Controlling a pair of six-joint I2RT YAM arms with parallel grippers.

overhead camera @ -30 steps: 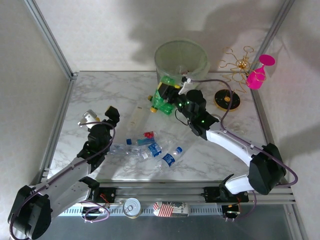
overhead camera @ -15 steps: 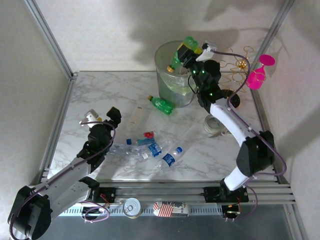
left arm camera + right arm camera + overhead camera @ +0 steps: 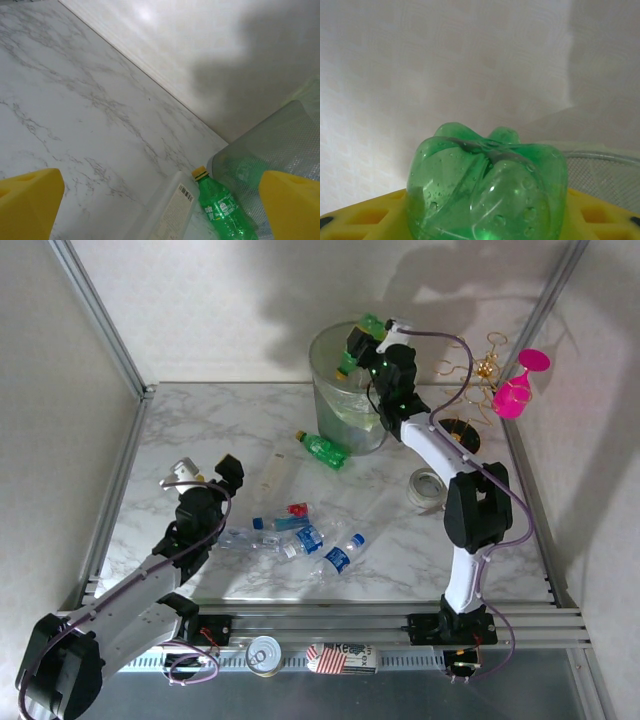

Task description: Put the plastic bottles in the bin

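A: What is the right gripper (image 3: 360,345) doing?
B: It pinches a green bottle (image 3: 368,328) from both sides, up over the top of the bin (image 3: 325,350). In the wrist view the bottle's bumpy bottom sits between the yellow fingers (image 3: 350,217).
A: And the left gripper (image 3: 204,471)?
B: Spread wide, with nothing in it, well above the table (image 3: 200,420).
A: Where are the other bottles?
B: A second green bottle (image 3: 322,448) lies on the table just beside the bin. The clear bottles (image 3: 300,538) lie in a bunch near the left arm.
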